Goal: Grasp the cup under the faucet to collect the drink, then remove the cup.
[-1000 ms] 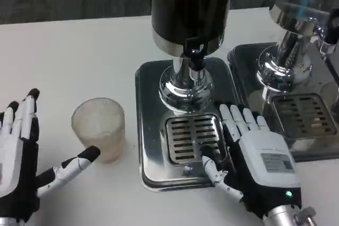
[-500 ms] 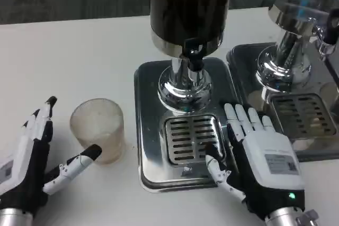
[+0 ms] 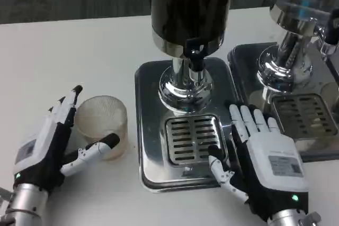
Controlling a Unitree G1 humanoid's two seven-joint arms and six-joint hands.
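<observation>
The white table [image 3: 79, 41] carries everything, and I see it from above. The biggest thing on it is the dark drink dispenser [image 3: 189, 9], standing near the middle, on a shiny chrome pedestal [image 3: 184, 86]. Its black faucet [image 3: 195, 56] hangs off the front of the tank, above the slotted grille [image 3: 192, 138] of a steel drip tray [image 3: 148, 125] that reaches toward the near edge. To the right, by the table's right edge, a second chrome dispenser [image 3: 294, 30] stands on its own drip tray [image 3: 249, 62], just beside the first.

My right hand [image 3: 265, 160] hovers palm down over the near right edge of the middle tray, its fingers [image 3: 248, 121] straight and a little apart, holding nothing; the thumb points in over the corner of the grille.

My left hand [image 3: 50, 141] is at the near left of the table, opened wide around the cup [image 3: 101, 125]. The fingers [image 3: 66, 107] stretch up beside the cup's left side, and the thumb [image 3: 95, 149] reaches across its front near the base. I cannot tell whether either touches it.

The cup, translucent and ribbed, stands upright on the table left of the middle tray, apart from it.
</observation>
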